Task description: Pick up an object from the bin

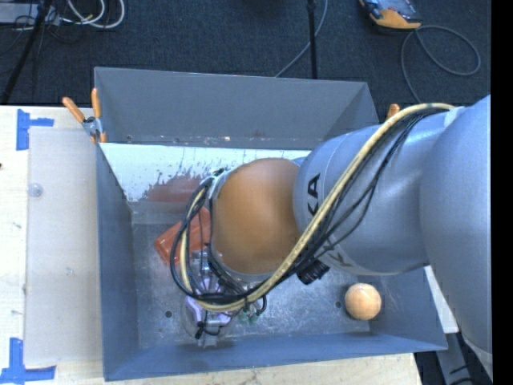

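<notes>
Ball (pixel 362 301) sits front-right in the bin (pixel 120 295), block (pixel 168 243) over on the left, arm (pixel 361 215) between them.

Bin (pixel 112 295): plain grey metal from where I sit, the floor scuffed paler. I log a broad white, scraped band along the foot of the back wall, a dull reddish-brown patch below it.

Arm (pixel 417 207): silver-grey, black lettering on the casing.

Wrist cover (pixel 252 215): smooth orange-brown, no pattern.

Cables (pixel 353 175) along the arm: one pale yellow, the others black.

Ball (pixel 363 301), near right of the bin floor: tan-orange, plain.

Flat thing (pixel 170 243) left of the cover: red-orange; I can make out no markings on it.

Under the cover I note a pale thing (pixel 195 310), lilac-white, and a green bit (pixel 250 317) beside it. I cannot tell what either is.
</notes>
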`<action>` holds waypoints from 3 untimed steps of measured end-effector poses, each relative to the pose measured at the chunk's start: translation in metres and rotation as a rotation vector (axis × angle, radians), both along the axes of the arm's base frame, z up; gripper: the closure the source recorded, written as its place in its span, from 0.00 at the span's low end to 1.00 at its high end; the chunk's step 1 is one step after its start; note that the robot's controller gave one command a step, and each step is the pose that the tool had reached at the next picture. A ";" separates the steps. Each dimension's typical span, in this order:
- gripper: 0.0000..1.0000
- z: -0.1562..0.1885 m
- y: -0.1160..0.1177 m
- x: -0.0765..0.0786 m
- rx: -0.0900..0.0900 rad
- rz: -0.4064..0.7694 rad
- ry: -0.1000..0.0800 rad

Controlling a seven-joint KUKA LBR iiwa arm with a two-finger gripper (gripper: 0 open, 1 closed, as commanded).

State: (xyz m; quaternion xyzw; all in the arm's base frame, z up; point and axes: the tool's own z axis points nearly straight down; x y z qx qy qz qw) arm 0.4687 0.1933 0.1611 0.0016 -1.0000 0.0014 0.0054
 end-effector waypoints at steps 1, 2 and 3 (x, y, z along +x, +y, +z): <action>0.00 0.004 -0.001 0.002 0.002 -0.004 -0.007; 0.00 -0.010 -0.011 0.007 0.004 0.058 -0.008; 1.00 -0.060 -0.045 0.025 0.014 -0.068 -0.007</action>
